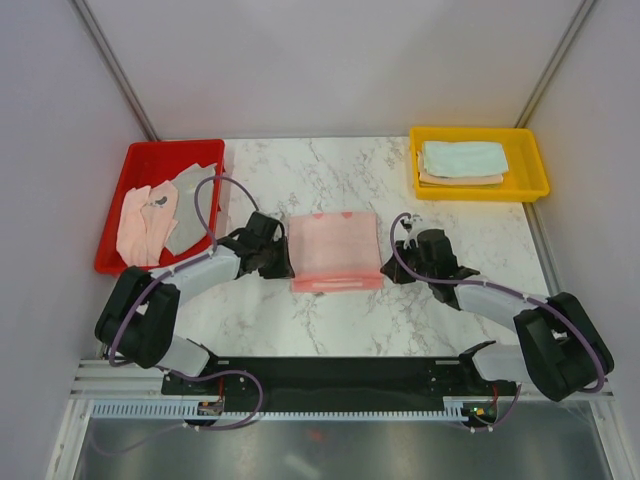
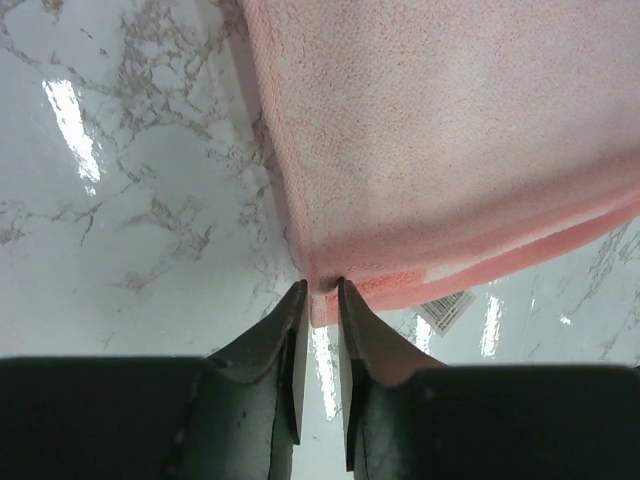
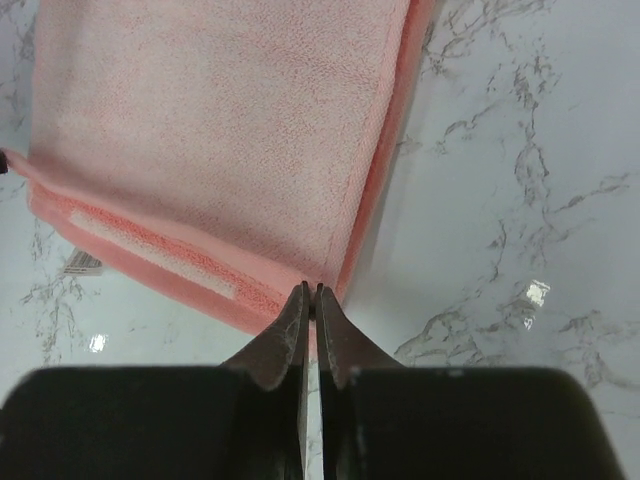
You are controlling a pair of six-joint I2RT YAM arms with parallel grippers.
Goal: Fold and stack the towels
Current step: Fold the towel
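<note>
Underneath: a glossy white table (image 1: 300, 170) with grey marble veining; both wrist views catch bright patches of light on it.
Room: pale lilac-grey walls (image 1: 330, 60) close the table in on the left, back and right of the top view, with a slanted metal post (image 1: 115, 70) in the upper left and another in the upper right.
Near edge: a black base rail (image 1: 340, 375) runs along the bottom of the top view and carries both arm bases; below it lie a white perforated strip and a grey metal shelf.
Pink towel (image 1: 336, 248): lies flat at the centre of the table, doubled over. Its lower layer shows as a band past the upper one along the edge nearest the arms, and a small white tag (image 2: 447, 308) sticks out from under that edge.
Left gripper (image 1: 286, 262): sits at the towel's lower-left corner. Its jaws stand a narrow gap apart with the corner right at the tips.
Right gripper (image 1: 385, 270): sits at the towel's lower-right corner. Its jaws are pressed almost together, with only a thin slit between them. The tips meet the cloth's edge, but I cannot tell whether any cloth is pinched.
Red tray (image 1: 170, 146): stands in the upper left and holds a rumpled peach-pink towel (image 1: 140, 225) beside a pale greyish towel (image 1: 190, 205).
Yellow tray (image 1: 480, 192): stands in the upper right and holds a folded mint green towel (image 1: 462, 158) on top of a peach towel (image 1: 460, 180).
</note>
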